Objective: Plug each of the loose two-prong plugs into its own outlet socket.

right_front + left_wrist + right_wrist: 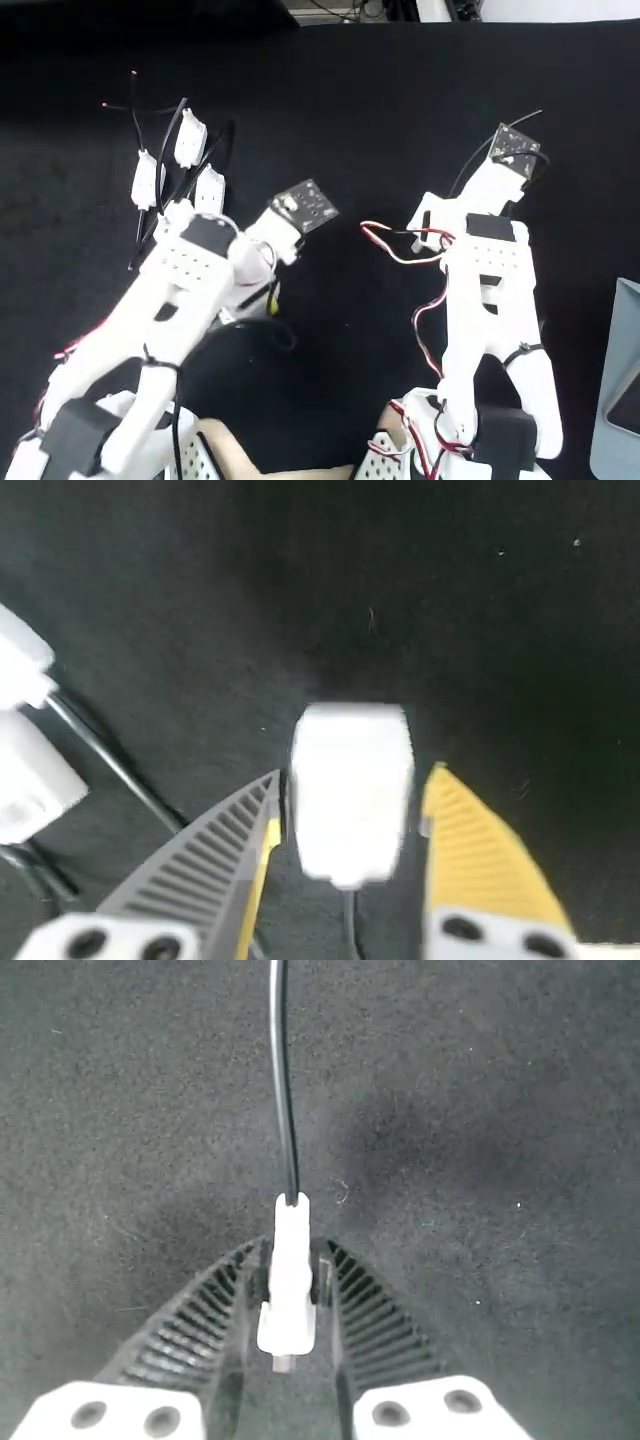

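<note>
On the black worktop [400, 100], the left tool [358, 778] stands narrowly parted astride a white socket [350, 740] lying flat, neither side quite touching it. Nearly shut, the right tool [290, 1250] pinches a slim white plug [290, 1290], its black cable [285, 1080] running away.

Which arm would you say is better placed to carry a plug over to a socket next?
Right, probably: the right gripper is shut on a plug, its cord trailing. The left gripper merely straddles a white block.
</note>
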